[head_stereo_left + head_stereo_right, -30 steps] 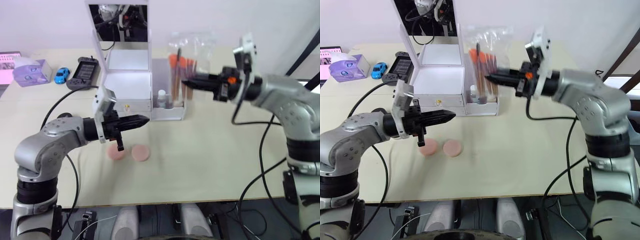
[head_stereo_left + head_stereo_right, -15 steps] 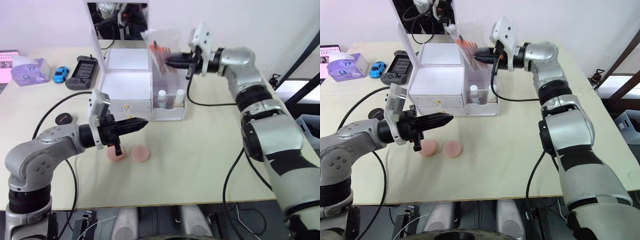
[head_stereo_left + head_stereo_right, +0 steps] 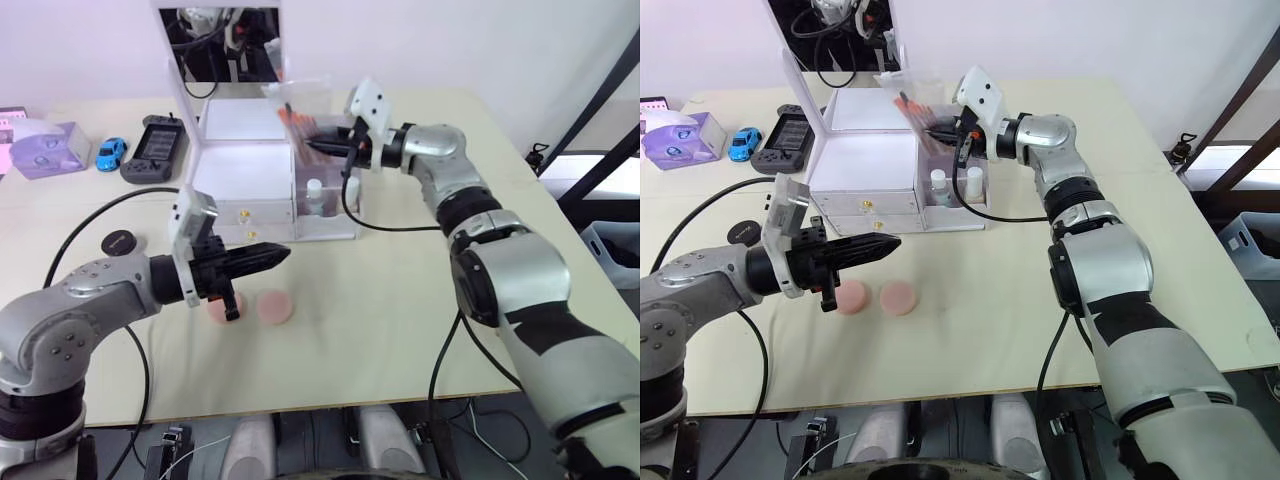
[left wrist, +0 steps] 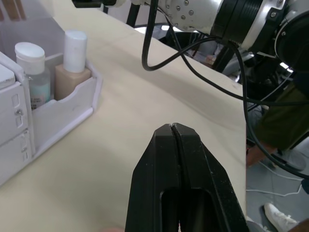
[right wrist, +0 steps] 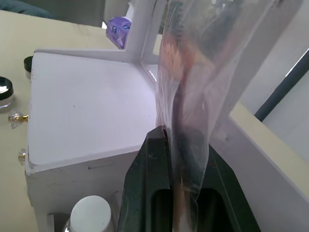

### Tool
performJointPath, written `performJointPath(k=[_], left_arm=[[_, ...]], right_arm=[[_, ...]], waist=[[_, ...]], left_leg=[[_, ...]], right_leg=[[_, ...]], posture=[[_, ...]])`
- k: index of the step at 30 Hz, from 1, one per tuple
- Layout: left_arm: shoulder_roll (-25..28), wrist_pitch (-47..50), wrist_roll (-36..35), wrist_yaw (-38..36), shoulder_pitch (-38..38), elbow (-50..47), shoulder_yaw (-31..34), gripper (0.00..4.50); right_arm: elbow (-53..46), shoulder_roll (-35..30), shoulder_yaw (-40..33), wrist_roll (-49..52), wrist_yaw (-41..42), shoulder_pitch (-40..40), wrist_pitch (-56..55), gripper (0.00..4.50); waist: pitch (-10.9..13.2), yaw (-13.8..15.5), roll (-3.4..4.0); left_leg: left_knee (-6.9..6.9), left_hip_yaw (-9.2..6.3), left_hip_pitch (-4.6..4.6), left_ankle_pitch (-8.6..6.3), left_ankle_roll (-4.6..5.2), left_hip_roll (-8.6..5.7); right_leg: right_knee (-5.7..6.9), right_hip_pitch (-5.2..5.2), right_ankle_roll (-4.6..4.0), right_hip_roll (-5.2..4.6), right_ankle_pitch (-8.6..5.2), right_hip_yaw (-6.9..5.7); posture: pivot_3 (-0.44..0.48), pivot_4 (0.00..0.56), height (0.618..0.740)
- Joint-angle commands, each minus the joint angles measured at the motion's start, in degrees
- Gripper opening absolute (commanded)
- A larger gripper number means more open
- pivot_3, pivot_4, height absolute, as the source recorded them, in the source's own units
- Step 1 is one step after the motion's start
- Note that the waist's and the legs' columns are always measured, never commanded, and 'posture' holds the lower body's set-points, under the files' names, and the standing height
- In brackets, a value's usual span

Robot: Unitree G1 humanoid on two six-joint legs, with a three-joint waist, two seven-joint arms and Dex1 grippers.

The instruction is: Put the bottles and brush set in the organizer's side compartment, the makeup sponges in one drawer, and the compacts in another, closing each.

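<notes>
The white organizer [image 3: 248, 172] stands mid-table with its mirrored lid up. Two bottles [image 3: 316, 194] stand in its side compartment [image 3: 337, 226], also seen as a clear bottle [image 4: 30, 67] and a tan bottle [image 4: 73, 59]. My right gripper [image 3: 312, 147] is shut on the brush set [image 3: 298, 108], a clear bag of orange brushes, held tilted above the compartment's back; the bag [image 5: 203, 63] hangs between the fingers. Two pink makeup sponges [image 3: 271, 307] lie in front of the organizer. My left gripper [image 3: 277, 254] hovers shut well above them, empty. A black compact [image 3: 119, 242] lies to the left.
A game controller [image 3: 150, 150], a blue toy car [image 3: 107, 153] and a purple tissue box [image 3: 40, 148] sit at the back left. Black cables trail from both arms over the table. Both drawer fronts [image 3: 865, 205] with gold knobs look shut.
The right gripper has carried the brush set from the right side leftward and back, over the organizer's side compartment. The left gripper stays shut well above the sponges. The camera has shifted.
</notes>
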Motion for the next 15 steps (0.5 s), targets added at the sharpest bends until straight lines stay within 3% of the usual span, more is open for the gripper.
performJointPath(k=[1, 2, 5, 11, 15], left_arm=[[1.15, -0.94, -1.67, 0.70, -0.30, -1.60, 1.10, 0.00], [1.28, -1.00, -1.78, 0.78, -0.25, -1.61, 1.07, 0.00], [1.65, -1.07, -1.93, 1.05, -0.17, -1.64, 0.82, 0.00], [2.86, -1.08, -1.86, 0.45, -0.18, -0.94, 0.40, 0.00], [2.98, -1.42, -1.35, -0.12, -0.82, -0.15, -0.75, 0.00]], right_arm=[[-0.35, 0.68, -0.99, -1.77, -0.97, -0.66, -1.32, 0.04], [-0.30, 0.76, -1.05, -2.22, -1.08, -0.59, -1.42, 0.04], [-0.08, 0.82, -0.75, -4.09, -2.08, -0.06, -1.88, 1.16], [-0.05, 0.24, -1.77, -5.81, -3.61, 0.07, -2.65, 4.28], [-0.84, -0.71, -4.20, -3.93, -0.08, -0.60, -3.46, 4.44]], waist=[[0.00, -0.03, 0.00], [0.00, -0.04, 0.00], [0.00, -0.04, 0.00], [0.00, -0.05, 0.00], [0.00, -0.04, 0.00]], left_leg=[[0.00, 0.00, 0.00, 0.00, 0.00, 0.00], [0.00, 0.01, 0.00, 0.00, 0.00, 0.00], [0.00, 0.01, 0.00, 0.00, 0.00, 0.00], [0.00, 0.01, 0.00, 0.00, 0.00, 0.00], [-0.01, 0.01, 0.01, 0.00, 0.00, 0.00]], right_leg=[[0.00, 0.00, 0.00, 0.00, 0.00, 0.00], [-0.01, 0.00, 0.00, 0.00, 0.00, 0.00], [0.00, 0.00, 0.00, 0.00, 0.00, 0.00], [0.00, 0.00, 0.00, 0.00, 0.00, 0.01], [0.00, 0.00, 0.00, 0.01, 0.00, 0.01]], posture=[[0.000, 0.150, 0.740], [0.000, 0.150, 0.740], [0.000, 0.150, 0.740], [0.000, 0.150, 0.740], [0.000, 0.150, 0.740]])
